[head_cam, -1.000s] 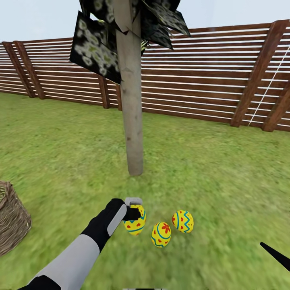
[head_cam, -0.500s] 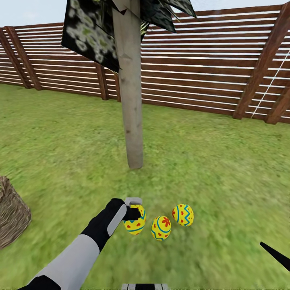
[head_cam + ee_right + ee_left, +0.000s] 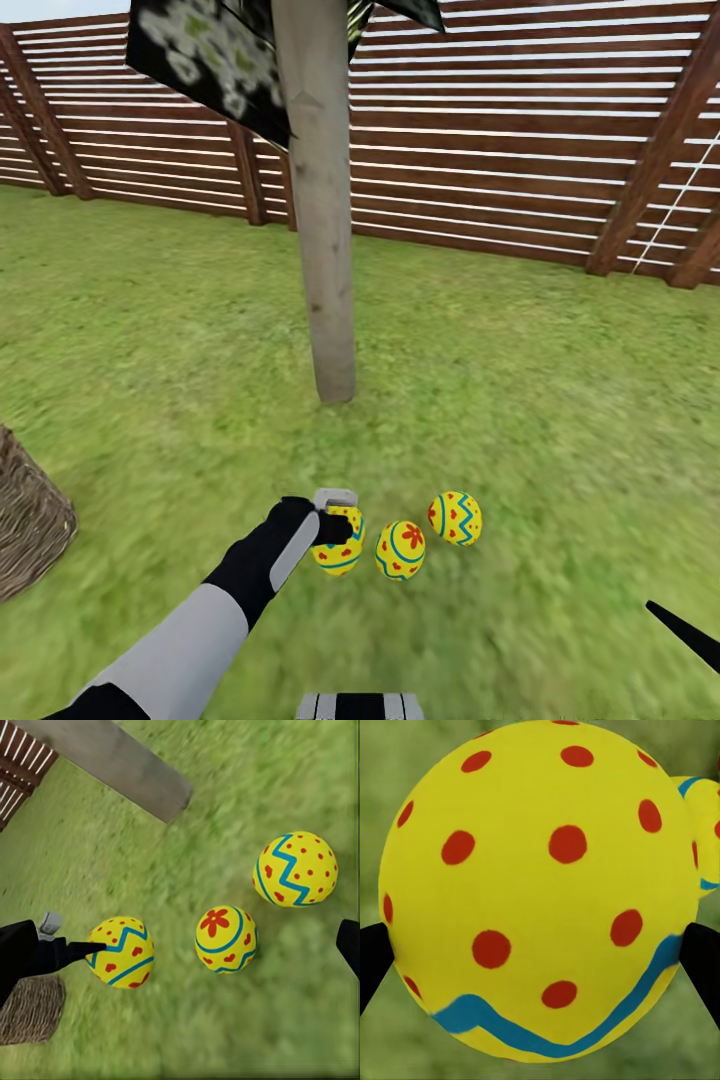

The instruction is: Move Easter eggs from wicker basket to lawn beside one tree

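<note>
While our left arm stretches forward and low over the lawn (image 3: 560,400), our left gripper (image 3: 338,530) clasps the leftmost Easter egg (image 3: 340,545) beside two others (image 3: 401,550) near the tree (image 3: 322,220); right fingers we cannot tell, no writing legible.

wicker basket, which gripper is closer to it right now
Left. The left gripper, shut on the leftmost egg, sits some way right of the wicker basket. The right gripper is at the view's far right, beyond all three eggs.
</note>
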{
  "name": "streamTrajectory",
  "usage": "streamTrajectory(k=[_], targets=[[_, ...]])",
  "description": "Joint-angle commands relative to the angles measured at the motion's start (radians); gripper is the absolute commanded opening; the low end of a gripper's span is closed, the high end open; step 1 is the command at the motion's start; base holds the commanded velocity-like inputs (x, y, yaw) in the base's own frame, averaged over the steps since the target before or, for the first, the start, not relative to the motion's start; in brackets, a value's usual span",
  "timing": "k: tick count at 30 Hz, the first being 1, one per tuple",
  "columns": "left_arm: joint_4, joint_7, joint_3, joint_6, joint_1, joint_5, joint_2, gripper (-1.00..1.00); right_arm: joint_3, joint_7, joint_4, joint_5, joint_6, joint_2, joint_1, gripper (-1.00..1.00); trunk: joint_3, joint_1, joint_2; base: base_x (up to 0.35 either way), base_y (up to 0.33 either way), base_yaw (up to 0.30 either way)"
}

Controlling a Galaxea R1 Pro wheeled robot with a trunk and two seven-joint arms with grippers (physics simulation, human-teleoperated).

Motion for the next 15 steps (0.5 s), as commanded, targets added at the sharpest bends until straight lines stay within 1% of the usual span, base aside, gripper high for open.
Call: streamTrajectory(k=[1,6,15], targets=[[-0.001,0.009,-0.008,-0.002,0.000,0.010,0.001,-1.00,0.000,0.000,0.000,-0.005,0.007,0.000,0.000,1.00,-0.005,0.000,-0.001,0.000,0.000,0.000],[-0.001,0.010,-0.016,-0.009,-0.001,0.010,0.001,-1.00,0.000,0.000,0.000,-0.006,0.007,-0.001,0.000,1.00,-0.024,0.003,-0.002,0.000,0.000,0.000],[-0.001,0.010,-0.017,-0.010,0.000,0.009,0.001,-1.00,0.000,0.000,0.000,-0.006,0.007,-0.001,0.000,1.00,-0.059,0.007,-0.004,0.000,0.000,0.000]])
